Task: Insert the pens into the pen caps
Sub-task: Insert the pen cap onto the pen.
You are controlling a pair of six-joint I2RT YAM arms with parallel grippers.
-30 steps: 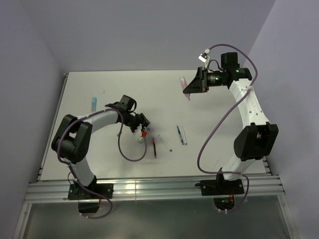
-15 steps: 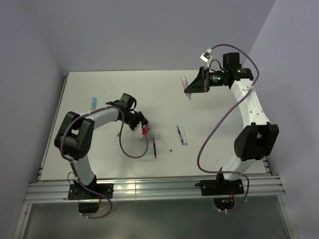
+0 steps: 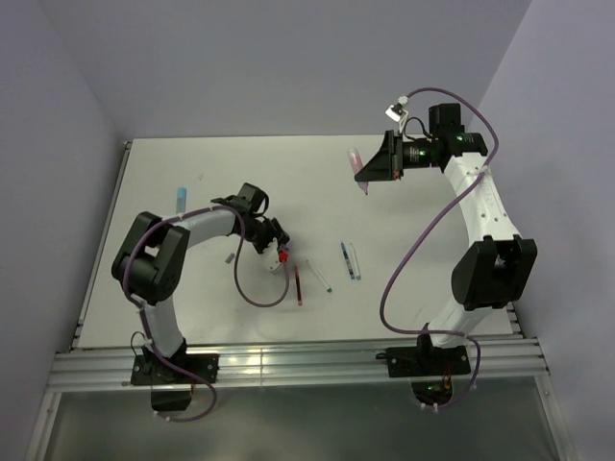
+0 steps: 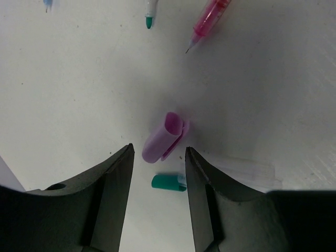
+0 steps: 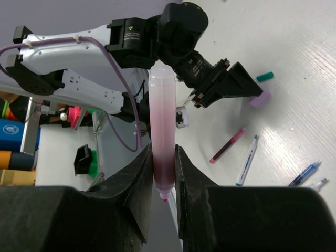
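Since a second ago, top view: left arm (image 3: 154, 264) elbow link swung toward 3 o'clock, and its left pincer (image 3: 279, 252) crept slightly toward 4 o'clock; the right arm has barely shifted. Left pincer jaws stand about half wide, matte black fingers straddling a lilac cap (image 4: 163, 138) that lies on the white, faintly scuffed counter (image 4: 68, 89). No firm clamp is visible. The cap is a short smooth plastic tube with a side clip, long axis 7–1 o'clock in the wrist view and open end toward 1. A teal cap (image 4: 167, 182), stubby and opaque, lies just at 6 o'clock of it, axis 9–3. At 1 o'clock lies a red pen (image 4: 210, 18), translucent barrel, fine tip pointing to 7. A green-tipped pen (image 4: 150, 13), white-bodied, sits at 12 o'clock with its tip toward 6. Right pincer (image 5: 163, 157), raised above the counter, is closed narrow on a pink pen (image 5: 161, 110). The barrel is translucent and glossy, axis 12–6, small tip at 6.
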